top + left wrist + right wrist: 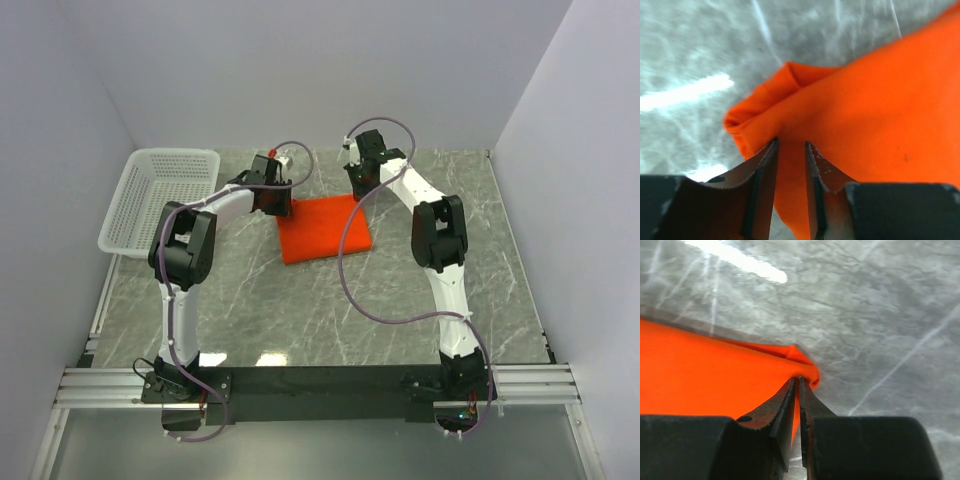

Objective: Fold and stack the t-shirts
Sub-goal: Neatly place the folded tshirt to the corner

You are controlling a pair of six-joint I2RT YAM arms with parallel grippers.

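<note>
At far corners, t-shirt (325,228) in claws (791,144) (796,380)

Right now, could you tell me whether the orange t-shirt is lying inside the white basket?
No, the t-shirt lies folded on the grey table, apart from the basket standing at the left.

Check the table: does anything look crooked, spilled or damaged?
Only small things. The folded t-shirt lies at a slant to the edges of the table, and one corner is bunched up. Nothing looks spilled or torn.
</note>
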